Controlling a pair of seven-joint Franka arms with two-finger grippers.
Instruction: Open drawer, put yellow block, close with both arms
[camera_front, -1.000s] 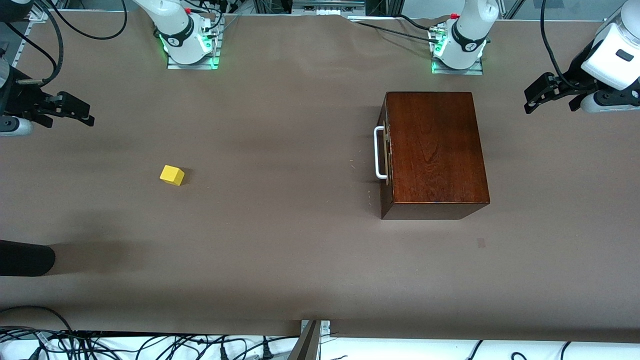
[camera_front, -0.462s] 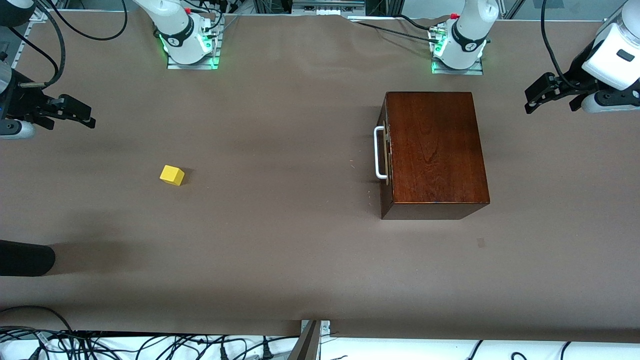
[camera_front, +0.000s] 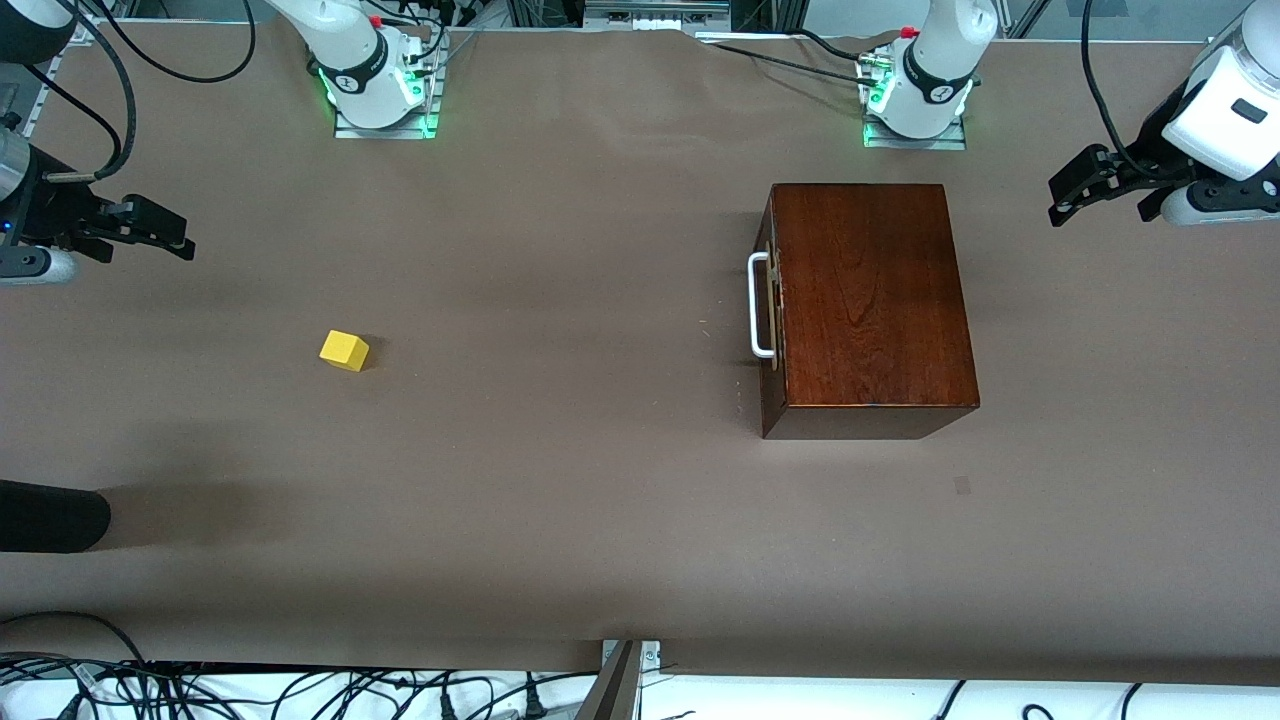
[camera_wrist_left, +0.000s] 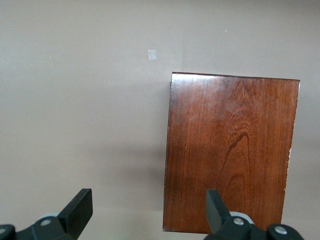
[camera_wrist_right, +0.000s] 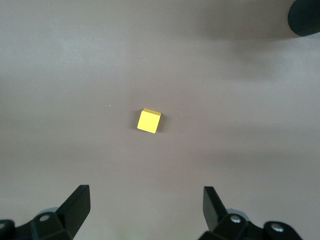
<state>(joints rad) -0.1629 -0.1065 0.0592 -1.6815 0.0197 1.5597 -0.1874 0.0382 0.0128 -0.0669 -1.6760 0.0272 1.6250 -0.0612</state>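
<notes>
The dark mahogany box (camera_front: 868, 300) stands toward the left arm's end of the table, and its drawer is shut, with the white loop handle (camera_front: 758, 305) facing the table's middle. The box top also shows in the left wrist view (camera_wrist_left: 230, 155). The yellow block (camera_front: 344, 351) lies alone toward the right arm's end and also shows in the right wrist view (camera_wrist_right: 149, 121). My left gripper (camera_front: 1070, 195) is open and empty, up in the air past the box's end. My right gripper (camera_front: 165, 232) is open and empty, high over the table's edge region.
A black rounded object (camera_front: 50, 515) pokes in at the table's edge on the right arm's end, nearer the front camera than the block. A small pale patch (camera_front: 962, 485) marks the brown table cover near the box. Cables lie past the near edge.
My right gripper has drifted a little lower in the front view. The left gripper, the block and the box have hardly moved.
</notes>
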